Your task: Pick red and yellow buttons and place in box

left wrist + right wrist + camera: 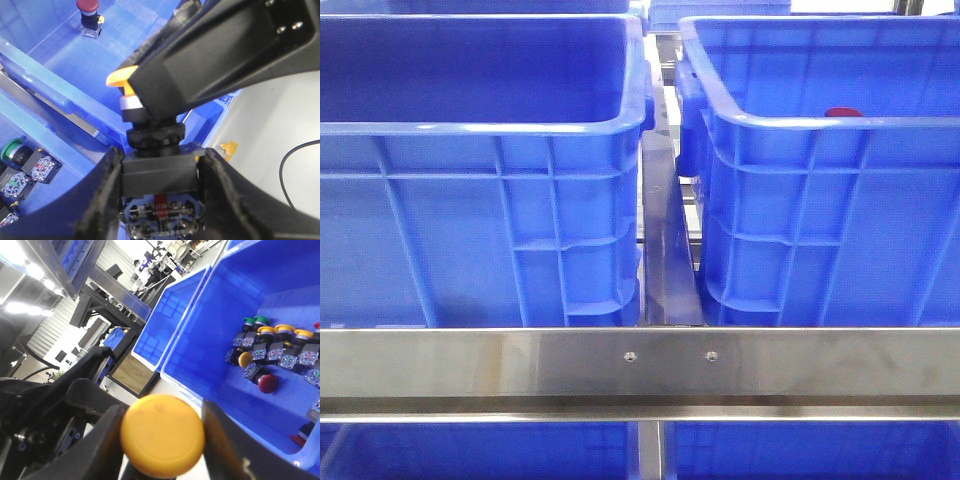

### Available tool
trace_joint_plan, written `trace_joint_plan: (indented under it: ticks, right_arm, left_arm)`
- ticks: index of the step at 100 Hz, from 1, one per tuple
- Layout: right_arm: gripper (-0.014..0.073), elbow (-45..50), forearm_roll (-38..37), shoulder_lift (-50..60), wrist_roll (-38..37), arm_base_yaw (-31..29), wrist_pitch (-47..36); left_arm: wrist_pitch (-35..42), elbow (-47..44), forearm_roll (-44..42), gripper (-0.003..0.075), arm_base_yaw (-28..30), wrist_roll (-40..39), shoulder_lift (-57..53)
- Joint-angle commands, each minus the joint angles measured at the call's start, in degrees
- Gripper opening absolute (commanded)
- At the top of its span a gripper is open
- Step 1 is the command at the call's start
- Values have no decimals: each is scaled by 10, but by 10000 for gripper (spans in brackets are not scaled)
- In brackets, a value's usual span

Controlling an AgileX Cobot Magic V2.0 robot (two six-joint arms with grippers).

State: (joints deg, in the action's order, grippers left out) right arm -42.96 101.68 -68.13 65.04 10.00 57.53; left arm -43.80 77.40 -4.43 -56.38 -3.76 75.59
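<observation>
Left tool (162, 156) was clamped on the black body of the yellow button (119, 77), and my right tool (161, 412) looked closed across that same button's cap from the other end. I judged this a hand-over in mid-air, with each grip kept to its own part so the fingers did not clash. It was not in the box yet.

Past it, the red button (86, 6) stood upright and alone on the floor of the box (50, 75), so I judged half the job done. Beside my right tool lay a stock crate (210, 355) with spare switches (280, 352) bunched in one corner, likely where I drew from.

A pale grey surface (270, 130) ran alongside, carrying a dark cable (295, 160). From the front, the blue crates sat side by side with a narrow gap between them, behind a steel rail (640, 360). Farther off were metal racking (100, 280) and bright lights (20, 307).
</observation>
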Motion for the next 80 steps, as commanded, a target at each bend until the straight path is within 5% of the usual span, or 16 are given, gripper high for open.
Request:
trace_joint_plan:
  ticks: [1, 13, 33, 42, 80]
  right_arm:
    - [189, -19, 83, 9, 2, 1, 34]
    - [182, -19, 83, 9, 2, 1, 36]
    - [182, -19, 83, 9, 10, 1, 36]
    - [182, -19, 83, 9, 19, 1, 35]
    - [182, -19, 83, 18, 90, -54, -11]
  left_arm:
    - [41, 16, -2, -17, -4, -1, -19]
    - [41, 16, -2, 57, -4, -1, -19]
    - [39, 16, -5, 435, -4, -1, -19]
    - [36, 16, -6, 538, -4, -1, -19]
    - [36, 12, -8, 548, 31, -2, -30]
